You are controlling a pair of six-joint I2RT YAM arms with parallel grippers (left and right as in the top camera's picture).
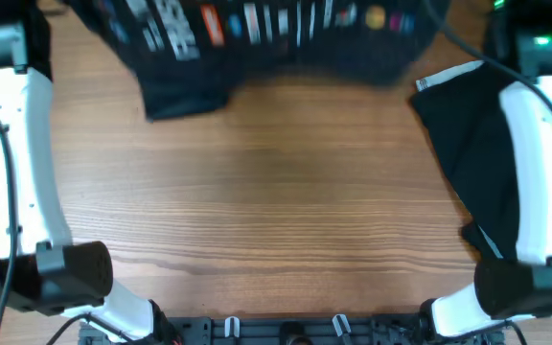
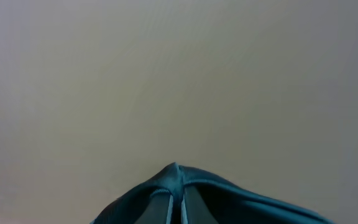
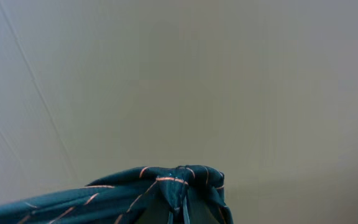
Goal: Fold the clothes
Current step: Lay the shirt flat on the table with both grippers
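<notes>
Robot lab bench: wood-grain table (image 1: 257, 192), white arms (image 1: 27, 163)

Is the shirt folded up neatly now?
Not folded. The jersey hangs spread out in the air between the raised grippers; the left gripper and right gripper each pinch a peak of dark cloth.

Left arm (image 1: 29, 163), right arm (image 1: 533, 163): white tubular links, black joint housings (image 1: 75, 271), black cables (image 1: 10, 192); green light (image 1: 542, 40) on the right.
</notes>
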